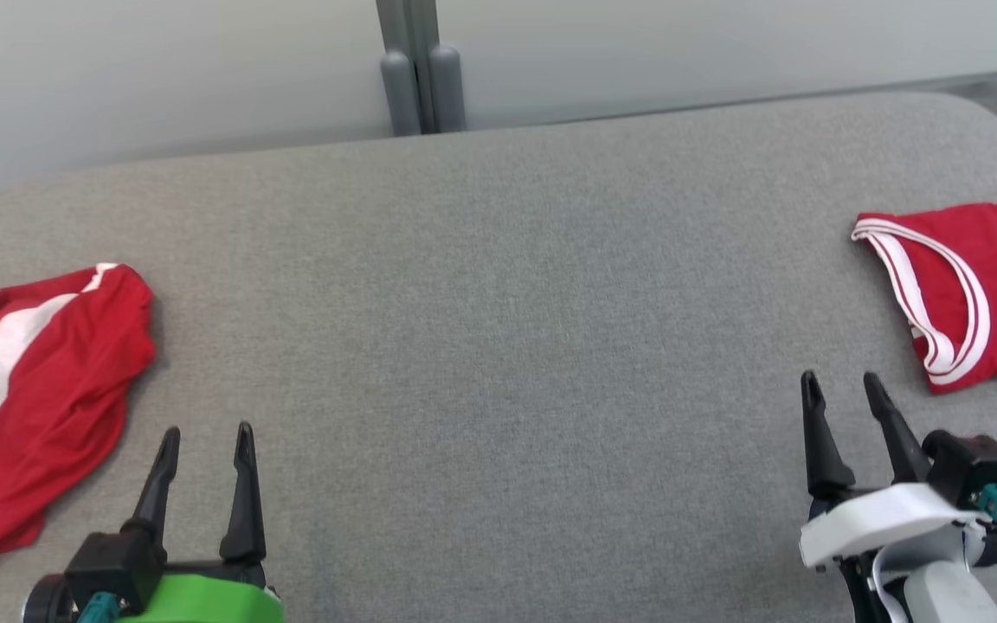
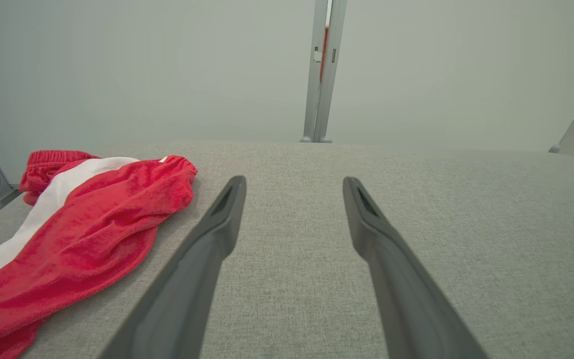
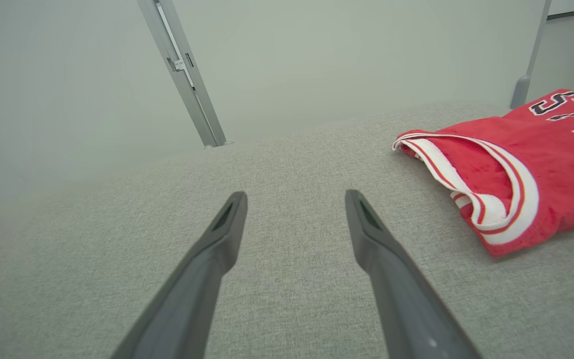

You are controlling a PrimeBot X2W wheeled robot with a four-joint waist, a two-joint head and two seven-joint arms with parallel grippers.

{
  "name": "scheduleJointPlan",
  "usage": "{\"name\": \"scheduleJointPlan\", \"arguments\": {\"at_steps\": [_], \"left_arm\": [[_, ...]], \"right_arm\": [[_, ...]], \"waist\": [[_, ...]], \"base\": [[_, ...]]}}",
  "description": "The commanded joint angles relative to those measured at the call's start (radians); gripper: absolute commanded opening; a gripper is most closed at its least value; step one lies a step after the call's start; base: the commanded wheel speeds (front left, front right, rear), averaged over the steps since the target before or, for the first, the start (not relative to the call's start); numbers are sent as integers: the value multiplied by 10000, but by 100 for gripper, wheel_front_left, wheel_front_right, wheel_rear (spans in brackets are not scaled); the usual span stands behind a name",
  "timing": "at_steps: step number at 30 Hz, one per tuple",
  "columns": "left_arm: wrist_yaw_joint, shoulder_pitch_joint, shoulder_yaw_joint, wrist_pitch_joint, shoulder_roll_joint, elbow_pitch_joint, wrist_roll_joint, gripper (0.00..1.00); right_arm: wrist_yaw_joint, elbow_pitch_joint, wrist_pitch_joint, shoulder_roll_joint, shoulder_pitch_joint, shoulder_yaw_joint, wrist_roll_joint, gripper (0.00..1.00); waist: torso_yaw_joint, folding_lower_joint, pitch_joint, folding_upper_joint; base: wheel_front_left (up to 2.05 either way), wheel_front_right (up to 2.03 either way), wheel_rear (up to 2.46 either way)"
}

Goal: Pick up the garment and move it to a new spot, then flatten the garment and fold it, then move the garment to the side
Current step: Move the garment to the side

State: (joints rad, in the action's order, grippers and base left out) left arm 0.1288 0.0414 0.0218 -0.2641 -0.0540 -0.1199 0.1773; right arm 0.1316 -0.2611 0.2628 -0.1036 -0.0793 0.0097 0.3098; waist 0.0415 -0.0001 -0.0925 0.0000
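Crumpled red shorts (image 1: 40,407) of soft cloth with a white side stripe lie at the left end of the grey woven table (image 1: 498,346). A folded red jersey (image 1: 983,285) with a white-trimmed armhole lies at the table's right end. Near the table's front edge, the left gripper (image 1: 209,431) and right gripper (image 1: 840,379) are spread and empty.
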Motion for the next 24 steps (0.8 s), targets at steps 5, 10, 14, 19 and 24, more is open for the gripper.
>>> {"name": "scheduleJointPlan", "arguments": {"at_steps": [5, 10, 14, 19, 24], "left_arm": [[23, 395, -17, 1, 24, -394, 68, 100], [23, 497, 60, 1, 29, -633, 222, 100], [23, 546, 99, 1, 30, -748, 285, 100], [23, 523, 88, 1, 31, -742, 363, 100], [23, 440, 64, 1, 30, -665, 368, 100]], "right_arm": [[-16, -282, 24, 205, 604, -223, -491, 100], [-16, -525, 24, 347, 840, -222, -677, 100], [-18, -694, 25, 400, 828, -74, -803, 100], [-16, -696, 25, 438, 766, 42, -857, 100], [-18, -512, 25, 465, 757, 1, -978, 100]], "waist": [[-412, 1, 894, 0], [-335, 1, 1073, 0], [-303, 1, 1167, 0], [-321, 1, 1206, 0], [-358, 1, 1196, 0]], "base": [[0, 0, 0], [0, 0, 0], [0, 0, 0], [0, 0, 0], [0, 0, 0]]}}
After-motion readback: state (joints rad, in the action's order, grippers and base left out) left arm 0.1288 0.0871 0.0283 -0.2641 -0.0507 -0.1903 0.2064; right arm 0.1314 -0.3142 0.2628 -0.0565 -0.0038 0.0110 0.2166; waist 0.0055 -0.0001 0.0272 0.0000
